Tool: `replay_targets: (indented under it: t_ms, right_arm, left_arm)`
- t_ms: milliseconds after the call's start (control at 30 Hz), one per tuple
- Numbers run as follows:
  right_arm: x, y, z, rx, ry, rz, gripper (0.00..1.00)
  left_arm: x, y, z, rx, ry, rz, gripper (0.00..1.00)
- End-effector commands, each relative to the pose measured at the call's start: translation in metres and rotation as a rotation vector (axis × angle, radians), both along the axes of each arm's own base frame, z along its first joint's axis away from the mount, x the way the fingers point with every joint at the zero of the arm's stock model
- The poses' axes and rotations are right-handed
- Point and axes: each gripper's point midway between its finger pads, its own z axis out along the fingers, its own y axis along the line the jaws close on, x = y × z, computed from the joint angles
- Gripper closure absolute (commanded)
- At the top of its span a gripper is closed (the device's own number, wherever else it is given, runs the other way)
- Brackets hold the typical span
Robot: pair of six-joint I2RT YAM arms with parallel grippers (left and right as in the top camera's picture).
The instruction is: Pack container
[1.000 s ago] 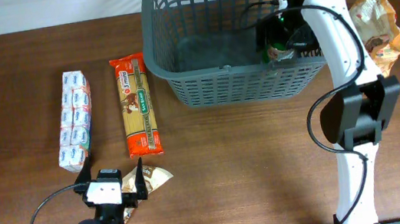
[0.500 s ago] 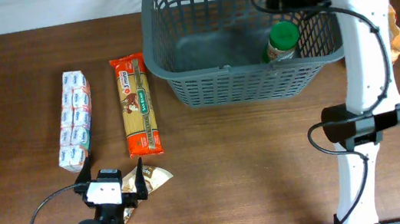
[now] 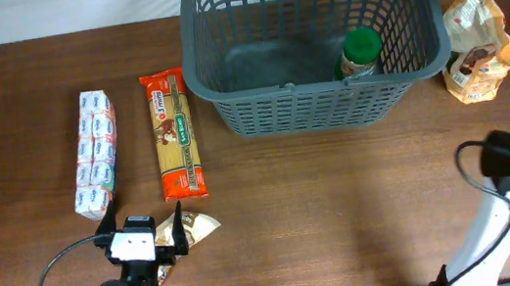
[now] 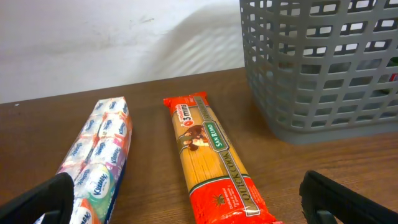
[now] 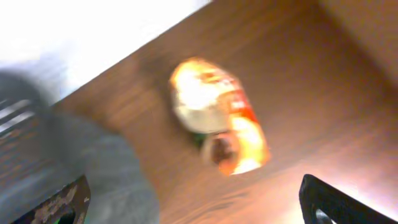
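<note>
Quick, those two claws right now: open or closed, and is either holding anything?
Left gripper: open, holding nothing.
Right gripper: open, holding nothing.

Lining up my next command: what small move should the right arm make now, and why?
Probably lower the right gripper toward the orange snack bag: it lies outside the container, right of it, under the wrist camera, and the jaws stand open and empty. The jar is already inside.
</note>
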Motion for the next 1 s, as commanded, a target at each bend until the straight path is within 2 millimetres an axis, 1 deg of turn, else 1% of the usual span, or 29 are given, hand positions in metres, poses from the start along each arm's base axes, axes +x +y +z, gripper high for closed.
replay_targets:
  t_ms: [0, 100, 167, 200, 267, 433, 533, 667, 800, 867, 967]
  right_arm:
    - [-0.019, -0.02, 0.019, -0.021, -0.042, -0.002, 0.01]
    - [-0.033, -0.048, 0.017, -0.021, -0.037, -0.07, 0.01]
    - [-0.034, -0.062, 0.016, -0.055, -0.033, -0.05, 0.01]
    - [-0.031, -0.064, 0.016, -0.084, -0.03, 0.004, 0.01]
    - [-0.021, -0.059, 0.014, -0.132, -0.026, 0.152, 0.01]
    - [0.003, -0.053, -0.001, -0.13, -0.033, 0.254, 0.01]
    - [0.014, -0.048, -0.022, -0.167, 0.035, 0.341, 0.01]
    - [0.022, -0.048, -0.065, -0.17, 0.164, 0.375, 0.01]
    - [0.032, -0.046, -0.106, -0.128, 0.224, 0.398, 0.01]
    - [0.035, -0.047, -0.121, -0.12, 0.242, 0.41, 0.01]
    - [0.038, -0.051, -0.138, -0.132, 0.27, 0.427, 0.01]
  left_arm:
    - [0.0, 0.001, -0.002, 0.017, -0.004, 0.003, 0.01]
    - [0.0, 0.001, -0.002, 0.017, -0.004, 0.003, 0.01]
    - [0.0, 0.001, -0.002, 0.017, -0.004, 0.003, 0.01]
    - [0.0, 0.001, -0.002, 0.017, -0.004, 0.003, 0.01]
    - [0.0, 0.001, -0.002, 0.017, -0.004, 0.003, 0.01]
    - [0.0, 0.001, -0.002, 0.017, -0.004, 0.003, 0.01]
    - [0.0, 0.001, -0.002, 0.017, -0.004, 0.003, 0.01]
    - [0.0, 0.001, -0.002, 0.017, -0.004, 0.003, 0.01]
    - [0.0, 0.001, -0.002, 0.017, -0.004, 0.003, 0.01]
    - [0.0, 0.001, -0.002, 0.017, -0.004, 0.003, 0.01]
    - [0.0, 0.001, -0.002, 0.017, -0.004, 0.003, 0.01]
